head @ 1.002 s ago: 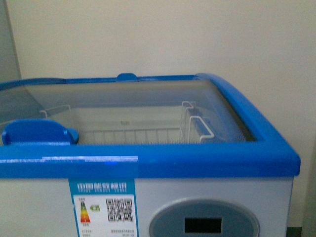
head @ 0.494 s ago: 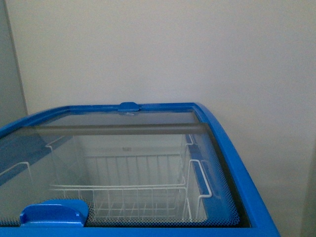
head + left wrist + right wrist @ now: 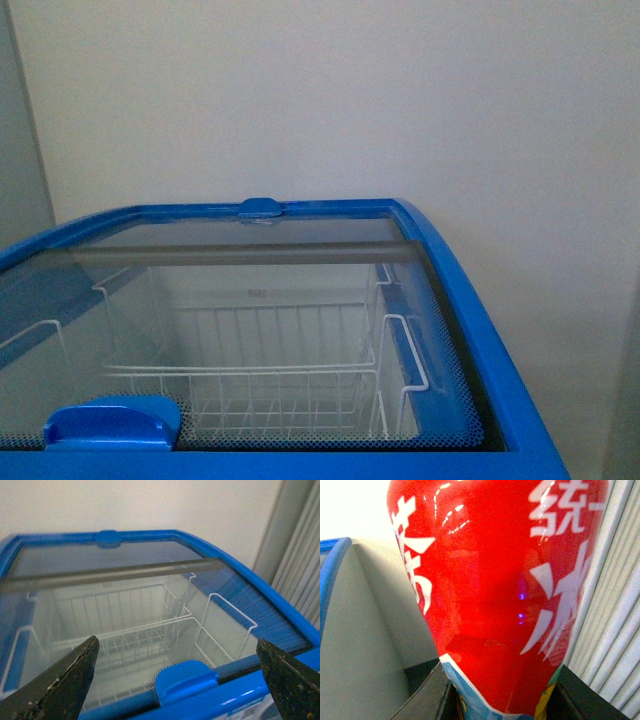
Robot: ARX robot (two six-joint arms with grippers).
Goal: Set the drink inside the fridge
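Hovering over the fridge, the left gripper stands wide open. Its dark fingers are spread either side of the fridge's near blue handle, with nothing between them. The glass lid covers the fridge's top, and a white wire basket hangs inside the fridge beneath it. A second handle sits on the fridge's far rim. The right gripper clasps the drink, a red bottle with white lettering, held outside the fridge, beside its right side.
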